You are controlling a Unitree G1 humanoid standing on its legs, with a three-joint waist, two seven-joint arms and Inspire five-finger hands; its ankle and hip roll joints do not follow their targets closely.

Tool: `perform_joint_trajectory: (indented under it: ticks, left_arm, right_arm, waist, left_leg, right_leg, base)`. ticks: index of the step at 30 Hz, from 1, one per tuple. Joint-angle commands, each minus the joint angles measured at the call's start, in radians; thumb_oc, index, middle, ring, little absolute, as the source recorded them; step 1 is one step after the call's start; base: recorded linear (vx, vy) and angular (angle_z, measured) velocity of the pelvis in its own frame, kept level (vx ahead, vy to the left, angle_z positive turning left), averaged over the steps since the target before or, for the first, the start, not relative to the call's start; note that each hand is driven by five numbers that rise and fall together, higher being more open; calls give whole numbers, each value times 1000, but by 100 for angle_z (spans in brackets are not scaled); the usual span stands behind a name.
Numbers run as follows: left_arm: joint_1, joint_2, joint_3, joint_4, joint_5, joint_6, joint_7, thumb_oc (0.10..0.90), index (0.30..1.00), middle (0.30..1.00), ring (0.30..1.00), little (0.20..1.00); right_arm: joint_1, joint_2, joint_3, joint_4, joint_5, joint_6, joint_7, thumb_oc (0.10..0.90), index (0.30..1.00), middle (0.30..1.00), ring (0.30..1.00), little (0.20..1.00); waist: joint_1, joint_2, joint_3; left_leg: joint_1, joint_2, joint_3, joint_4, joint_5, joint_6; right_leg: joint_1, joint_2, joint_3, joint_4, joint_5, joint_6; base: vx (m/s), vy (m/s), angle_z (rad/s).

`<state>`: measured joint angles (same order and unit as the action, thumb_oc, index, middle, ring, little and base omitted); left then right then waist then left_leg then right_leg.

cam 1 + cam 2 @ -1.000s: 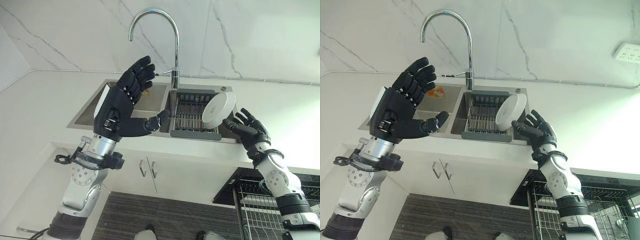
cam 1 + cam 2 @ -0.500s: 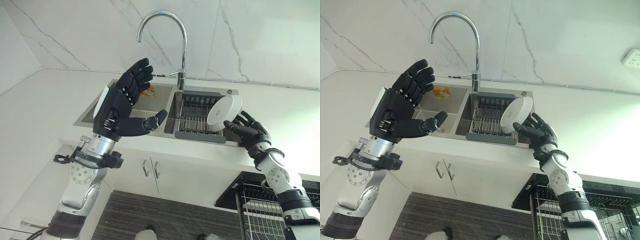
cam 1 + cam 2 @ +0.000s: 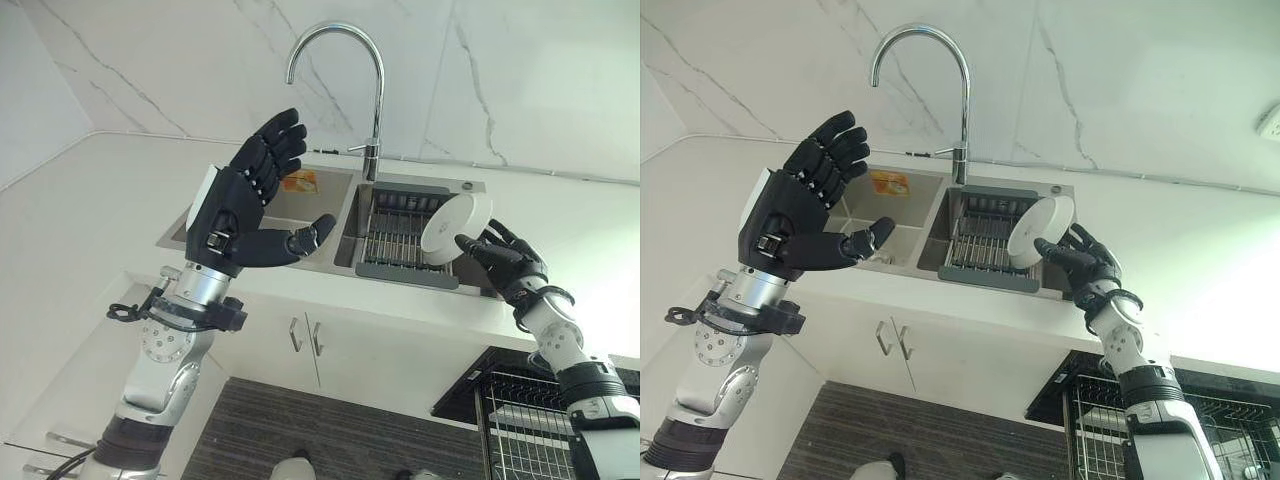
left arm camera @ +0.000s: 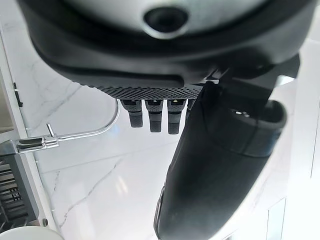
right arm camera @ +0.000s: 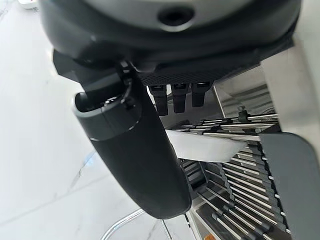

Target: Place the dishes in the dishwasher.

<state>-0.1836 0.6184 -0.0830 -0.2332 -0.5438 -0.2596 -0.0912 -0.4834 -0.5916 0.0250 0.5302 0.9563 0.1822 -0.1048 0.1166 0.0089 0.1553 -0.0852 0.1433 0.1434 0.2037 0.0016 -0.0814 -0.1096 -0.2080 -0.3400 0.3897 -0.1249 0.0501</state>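
The dishwasher rack [image 3: 545, 420] is cut off by the lower right corner of the head views, so what it holds cannot be told. The white plate [image 3: 1040, 231] covers the right end of the sink drying rack [image 3: 400, 235], and the right hand [image 3: 505, 262] hides the plate's lower edge. A small orange item [image 3: 300, 181] in the left sink basin [image 3: 290, 205] is too small to identify.

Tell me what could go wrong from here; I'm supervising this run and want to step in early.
The right hand is about to grip the white dish by its edge in the sink rack; it could slip and fall. Carrying it to the dishwasher rack below, it might clip the counter edge.
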Motion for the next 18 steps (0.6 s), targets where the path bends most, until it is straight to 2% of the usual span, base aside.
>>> perform_joint_trajectory:
  ticks: [1, 18]
  left_arm:
    - [-106, 37, 9, -34, -46, -66, 30, 800, 900, 900, 900, 900]
    - [-119, 56, -14, -19, -79, -41, 19, 800, 900, 900, 900, 900]
  right_arm:
    - [-166, -71, -5, -13, 66, -67, 31, 800, 900, 900, 900, 900]
    - [-265, -82, 52, 126, 125, -5, 63, 800, 900, 900, 900, 900]
  waist:
    - [1, -26, -65]
    - [27, -26, -72]
  left_leg:
    - [33, -16, -23, 96, -239, -14]
    - [31, -25, -39, 96, -233, -12]
  right_leg:
    - [124, 15, -11, -90, -122, 59]
    - [136, 9, -26, -90, -127, 57]
  base:
    - [13, 6, 6]
    - [12, 6, 4]
